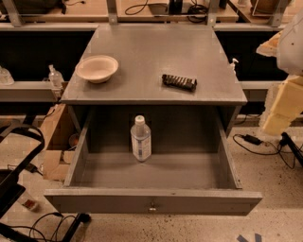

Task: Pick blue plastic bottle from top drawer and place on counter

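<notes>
Gripper (280, 108) at far right edge: a cream blocky shape, partly cut off by the frame, out past the cabinet's side. Open or closed: open.

Blue plastic bottle (141, 139) is well apart to the gripper's left and a bit lower. It stands upright inside the top drawer (151, 202), near the back, roughly mid-width. White cap, pale label; label print too small to read, no brand legible. Drawer stands open, with a small knob at the middle of its front.

Counter (156, 47) lies left of the gripper and mostly farther back. It carries a pale bowl (97, 68) on the side far from the gripper and a dark ridged packet (179, 82) on the nearer side. The packet's kind is hard to make out, no writing readable.

Small pump bottle (55, 77) sits on a ledge beyond the counter's far left edge. Pump nozzle (233, 62) pokes up behind the counter's right edge, left of the gripper, body hidden. Black cable (258, 142) lies on the floor just below the gripper. Wooden bench (90, 9) runs along the top, cut off by the frame.
</notes>
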Tool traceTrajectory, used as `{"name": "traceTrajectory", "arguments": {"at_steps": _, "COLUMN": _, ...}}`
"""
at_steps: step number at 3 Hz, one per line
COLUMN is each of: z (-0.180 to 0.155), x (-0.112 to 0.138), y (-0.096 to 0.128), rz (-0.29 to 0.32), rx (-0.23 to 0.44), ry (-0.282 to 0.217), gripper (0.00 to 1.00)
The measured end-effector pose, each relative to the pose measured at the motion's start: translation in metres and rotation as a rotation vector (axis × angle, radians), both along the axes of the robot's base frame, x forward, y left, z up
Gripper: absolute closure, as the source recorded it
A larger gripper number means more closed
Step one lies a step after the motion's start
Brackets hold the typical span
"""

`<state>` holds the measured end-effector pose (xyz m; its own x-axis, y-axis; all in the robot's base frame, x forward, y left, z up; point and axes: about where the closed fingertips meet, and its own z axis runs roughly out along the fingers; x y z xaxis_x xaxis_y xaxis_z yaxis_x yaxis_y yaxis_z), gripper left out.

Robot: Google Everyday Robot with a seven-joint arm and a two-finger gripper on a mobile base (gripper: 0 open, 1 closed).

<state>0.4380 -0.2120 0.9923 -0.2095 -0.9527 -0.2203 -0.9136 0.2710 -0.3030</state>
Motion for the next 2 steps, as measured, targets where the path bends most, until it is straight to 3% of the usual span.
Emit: {"name": "traceTrajectory", "arguments": {"at_steps": 2, "z": -0.0008, "x": -0.0008, "y": 0.0001, "rz": 0.008, "rx": 0.02, "ry": -0.013, "gripper": 0.0}}
